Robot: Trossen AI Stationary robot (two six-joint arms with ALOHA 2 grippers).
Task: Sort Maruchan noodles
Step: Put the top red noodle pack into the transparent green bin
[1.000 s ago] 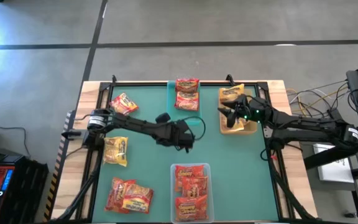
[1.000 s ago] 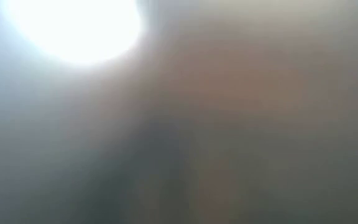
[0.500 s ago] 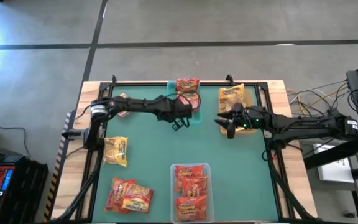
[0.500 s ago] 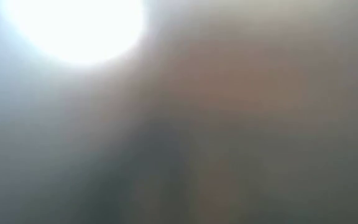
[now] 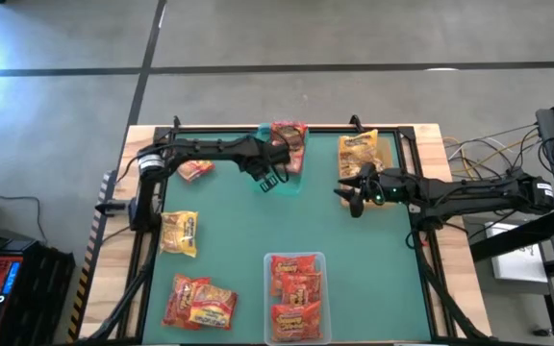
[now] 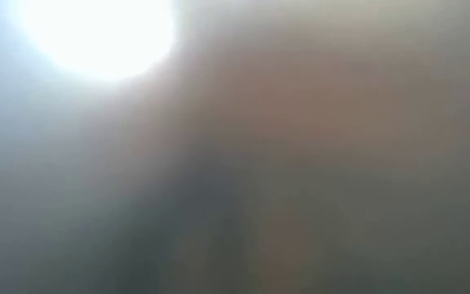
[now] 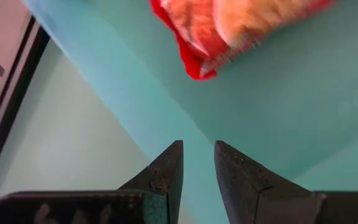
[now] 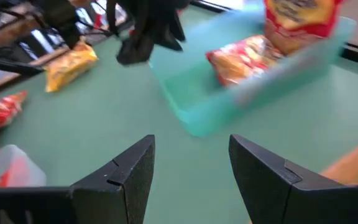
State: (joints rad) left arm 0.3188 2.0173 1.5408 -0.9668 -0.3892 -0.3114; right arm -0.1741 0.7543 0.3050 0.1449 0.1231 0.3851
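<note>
**A:** From above, what do you make of it?

**B:** The left gripper (image 5: 275,179) hangs over the teal bin (image 5: 291,185) at the middle of the worktop's far edge. Red-orange packets (image 5: 289,137) lie in that bin. The fingers look slightly parted with nothing between them.

**A:** And the other arm?

**B:** The right gripper (image 5: 352,197) sits at the inner edge of the tan bin (image 5: 390,191) by the far right corner, where a yellow packet (image 5: 358,147) lies. Its fingers are apart and empty too.

**A:** What's left loose?

**B:** A red-orange packet (image 5: 194,169) near the far left corner, a yellow one (image 5: 179,233) along the left edge, and a red pair (image 5: 200,301) at the near left corner. The clear bin (image 5: 296,259) at the middle of the near edge holds red packets. So each bin seems to take one kind, and I'd judge the sort partly done.

**A:** The table-level camera?

**B:** Only glare and haze; nothing to read.

**A:** Left wrist?

**B:** Its two fingertips (image 7: 166,171) stand a narrow gap apart, holding nothing, pointing down over teal with a red packet (image 7: 241,28) just beyond.

**A:** Right wrist?

**B:** Wide-set empty fingers (image 8: 129,171) face the teal bin (image 8: 229,93) across the mat, packets (image 8: 247,56) inside it, and the left arm's gripper (image 8: 148,37) above its end.
</note>
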